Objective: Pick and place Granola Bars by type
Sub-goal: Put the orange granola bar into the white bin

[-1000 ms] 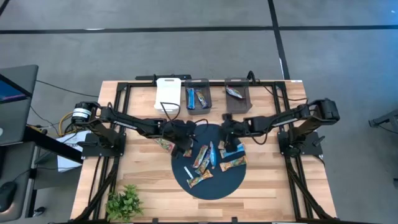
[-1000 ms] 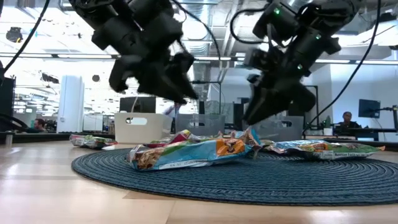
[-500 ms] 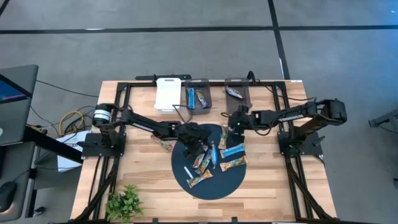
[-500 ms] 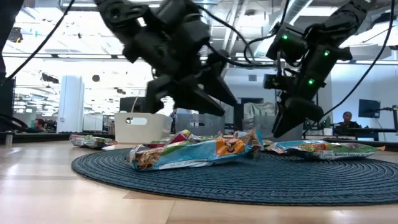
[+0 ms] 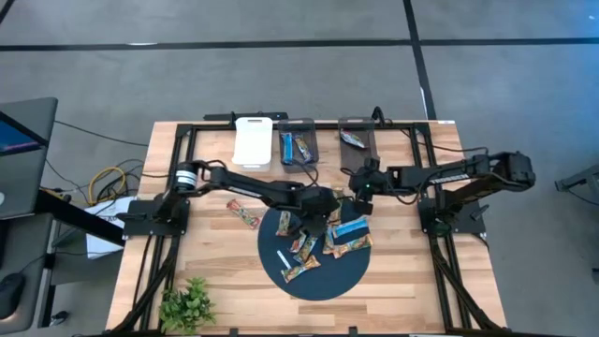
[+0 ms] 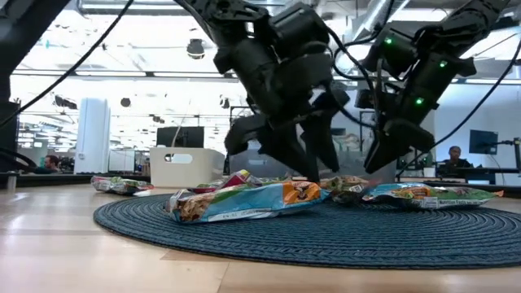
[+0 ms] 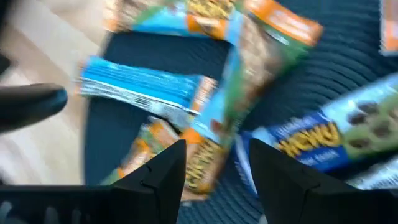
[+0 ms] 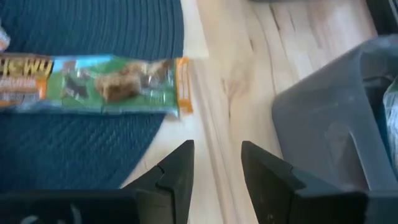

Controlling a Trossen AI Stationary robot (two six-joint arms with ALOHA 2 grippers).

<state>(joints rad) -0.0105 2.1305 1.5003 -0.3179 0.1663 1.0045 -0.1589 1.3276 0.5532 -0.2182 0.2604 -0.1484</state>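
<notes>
High view: your left gripper [image 5: 319, 212] hangs over the far half of the round dark mat [image 5: 281, 274], right above the pile of granola bars [image 5: 329, 241] that lies scattered on it. You can see 1 more bar [image 5: 245, 214] off the mat on the table [image 5: 206, 262], on the left arm's side. Your right gripper [image 5: 358, 186] sits just past the mat's far edge, near the 2 dark bins [image 5: 357, 150]; the bin [image 5: 298, 150] nearer the white box [image 5: 252, 141] holds blue-wrapped bars, the other holds 1 reddish bar.

Low view: the left gripper [image 6: 303, 159] reaches down to the bars at the middle of the mat, its tips touching or nearly touching them. The right one [image 6: 389, 150] hangs clear above them.

Left wrist view: your jaws stand apart with nothing between them. Just ahead of the tips lies an orange-and-green bar [image 7: 208, 158]; a blue bar [image 7: 140, 90] lies farther ahead to 1 side, a blue "Chewy" bar [image 7: 323, 137] to the other.

Right wrist view: these jaws are also parted and empty, over bare table. A green "Chewy" bar [image 8: 93, 84] lies ahead on the mat's edge to 1 side, a grey bin wall [image 8: 336, 130] to the other.
</notes>
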